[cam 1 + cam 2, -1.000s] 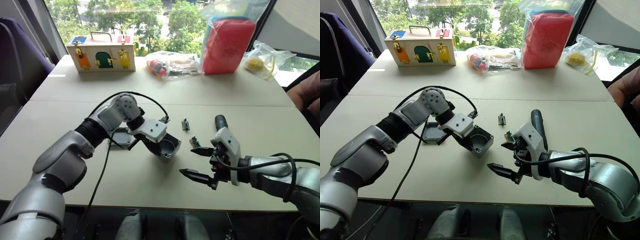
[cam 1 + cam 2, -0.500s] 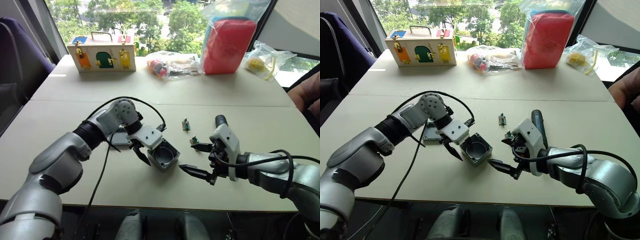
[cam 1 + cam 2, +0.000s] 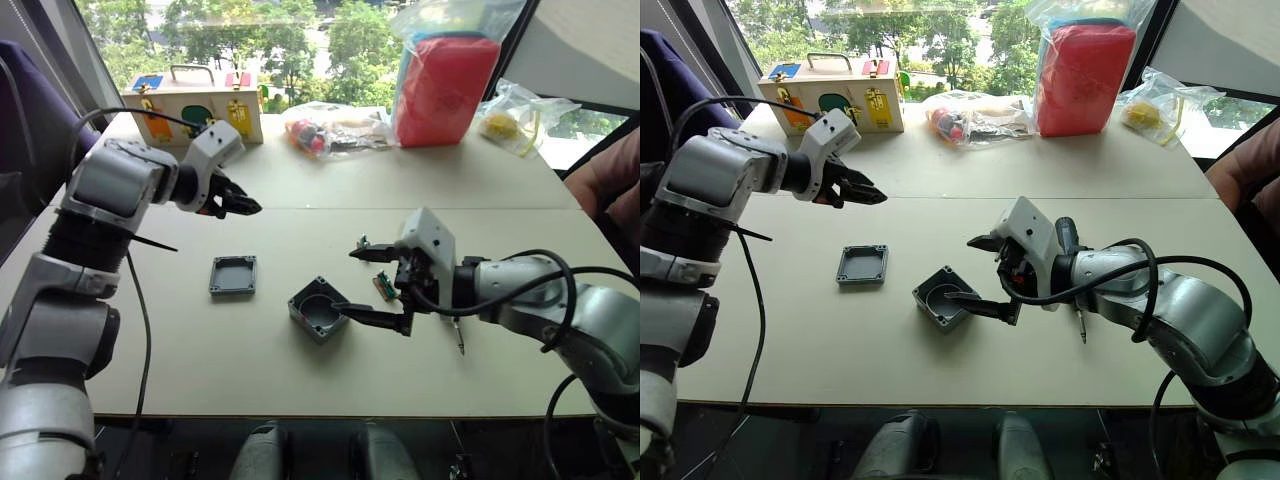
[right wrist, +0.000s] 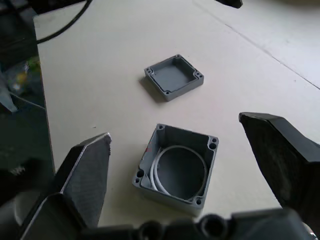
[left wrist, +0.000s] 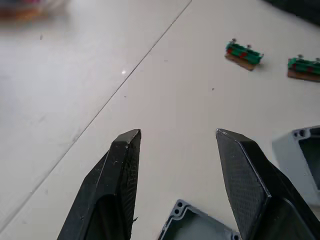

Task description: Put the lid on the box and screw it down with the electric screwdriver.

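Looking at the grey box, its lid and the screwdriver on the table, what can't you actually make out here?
- Dark pen-shaped electric screwdriver: its body sits behind the right pincer and arm; just the two ends show.
- Small square grey plastic box: its red side mark is a sliver, unreadable.
- Flat grey plastic lid: cut off by the left wrist view's edge.

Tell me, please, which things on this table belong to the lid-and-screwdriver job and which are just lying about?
Belonging to the job:
- box, open side up
- lid, flat on the table beside it
- electric screwdriver, behind the right claw

Just lying about:
- wooden box with coloured doors
- red bagged block
- green connector pieces
- plastic bags
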You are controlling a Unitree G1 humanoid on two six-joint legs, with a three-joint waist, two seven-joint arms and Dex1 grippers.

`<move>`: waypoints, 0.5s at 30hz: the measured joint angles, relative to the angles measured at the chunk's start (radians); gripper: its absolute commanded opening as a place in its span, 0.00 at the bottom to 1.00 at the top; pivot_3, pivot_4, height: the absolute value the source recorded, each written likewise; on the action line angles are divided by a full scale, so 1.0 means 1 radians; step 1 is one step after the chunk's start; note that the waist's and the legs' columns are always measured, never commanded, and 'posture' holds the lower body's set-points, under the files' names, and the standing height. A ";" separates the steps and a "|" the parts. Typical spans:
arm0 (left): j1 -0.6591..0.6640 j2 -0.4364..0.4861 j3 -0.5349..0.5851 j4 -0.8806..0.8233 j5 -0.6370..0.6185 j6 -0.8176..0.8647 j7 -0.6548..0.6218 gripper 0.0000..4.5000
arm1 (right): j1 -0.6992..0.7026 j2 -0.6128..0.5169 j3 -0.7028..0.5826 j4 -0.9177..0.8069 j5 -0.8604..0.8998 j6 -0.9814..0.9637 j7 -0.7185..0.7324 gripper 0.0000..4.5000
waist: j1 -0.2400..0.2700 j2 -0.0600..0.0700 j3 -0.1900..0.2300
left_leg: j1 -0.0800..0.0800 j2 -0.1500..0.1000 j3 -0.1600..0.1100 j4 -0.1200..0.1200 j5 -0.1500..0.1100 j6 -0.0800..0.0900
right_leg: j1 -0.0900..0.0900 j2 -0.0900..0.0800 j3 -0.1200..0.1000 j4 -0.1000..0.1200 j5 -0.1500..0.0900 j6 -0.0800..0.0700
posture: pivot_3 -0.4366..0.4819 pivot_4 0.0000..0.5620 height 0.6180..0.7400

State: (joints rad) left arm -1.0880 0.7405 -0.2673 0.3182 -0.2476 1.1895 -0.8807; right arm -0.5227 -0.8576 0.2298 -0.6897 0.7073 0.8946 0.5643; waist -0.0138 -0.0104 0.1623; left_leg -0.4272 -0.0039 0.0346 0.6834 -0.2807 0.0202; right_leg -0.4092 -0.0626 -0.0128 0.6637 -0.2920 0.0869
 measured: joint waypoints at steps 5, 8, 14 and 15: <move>0.102 -0.066 0.159 -0.068 0.026 0.286 0.220 0.54 | -0.009 0.045 0.115 0.047 -0.168 -0.104 0.053 1.00 | 0.005 -0.001 0.000 | 0.000 -0.001 0.000 0.001 0.000 -0.001 | 0.000 -0.002 0.000 0.001 0.000 0.000 | 0.48 0.27 1.00; 0.124 -0.098 0.219 -0.080 0.032 0.331 0.295 0.54 | -0.016 0.077 0.142 0.048 -0.219 -0.130 0.070 1.00 | 0.008 -0.001 0.000 | 0.000 -0.001 0.000 0.001 0.001 -0.002 | 0.000 -0.003 0.000 0.001 0.000 0.000 | 0.48 0.27 1.00; 0.150 -0.131 0.248 -0.083 0.024 0.355 0.363 0.54 | -0.004 0.096 0.147 0.048 -0.276 -0.135 0.082 1.00 | 0.007 -0.001 0.000 | 0.000 -0.001 0.000 0.001 0.004 -0.007 | 0.000 -0.004 0.000 0.001 0.000 0.000 | 0.48 0.27 1.00; 0.154 -0.136 0.249 -0.083 0.022 0.355 0.369 0.54 | -0.001 0.096 0.148 0.048 -0.280 -0.134 0.083 1.00 | 0.008 -0.001 0.000 | 0.000 -0.001 0.000 0.001 0.004 -0.007 | 0.000 -0.004 0.000 0.001 0.000 0.000 | 0.48 0.27 1.00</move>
State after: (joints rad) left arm -0.9343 0.6049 -0.0184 0.2348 -0.2260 1.5446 -0.5118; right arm -0.5235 -0.7613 0.3773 -0.6418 0.4269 0.7606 0.6474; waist -0.0063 -0.0113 0.1623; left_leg -0.4267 -0.0049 0.0346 0.6843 -0.2771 0.0135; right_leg -0.4088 -0.0667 -0.0125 0.6651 -0.2918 0.0866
